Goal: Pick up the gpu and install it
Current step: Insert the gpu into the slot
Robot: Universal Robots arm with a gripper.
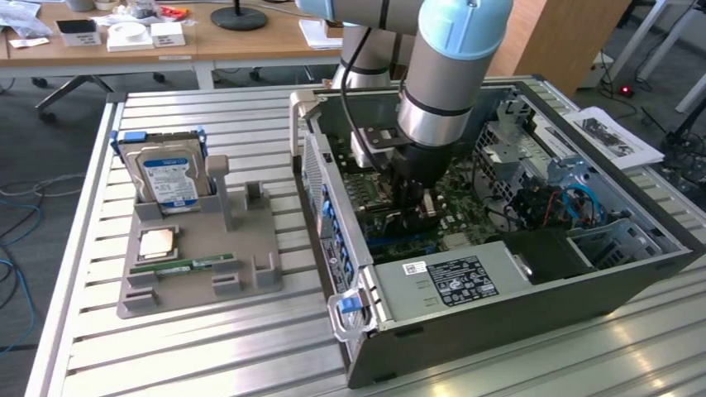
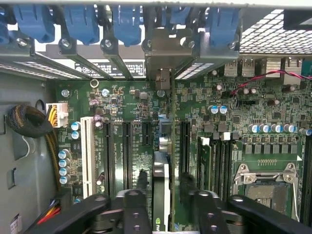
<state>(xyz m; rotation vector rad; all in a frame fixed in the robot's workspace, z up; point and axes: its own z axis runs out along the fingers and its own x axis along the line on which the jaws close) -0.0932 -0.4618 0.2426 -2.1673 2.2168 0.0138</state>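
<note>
Matt black jaws stand open around the card (image 2: 161,195), its dark board edged in dull silver metal, above a green circuit board (image 2: 195,141) studded with shiny capacitor tops. Beyond the jaws, glossy blue plastic clips (image 2: 126,24) line the bare grey steel of the computer case (image 1: 530,306). Beside the case, a matt grey plastic tray (image 1: 198,281) rests on the ribbed, brushed aluminium table (image 1: 165,347).

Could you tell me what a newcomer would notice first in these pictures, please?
The arm reaching down into the open computer case, its tool part open around the gpu, which stands edge-on on the green motherboard. On the exterior view's left, a grey tray holds a hard drive.
</note>
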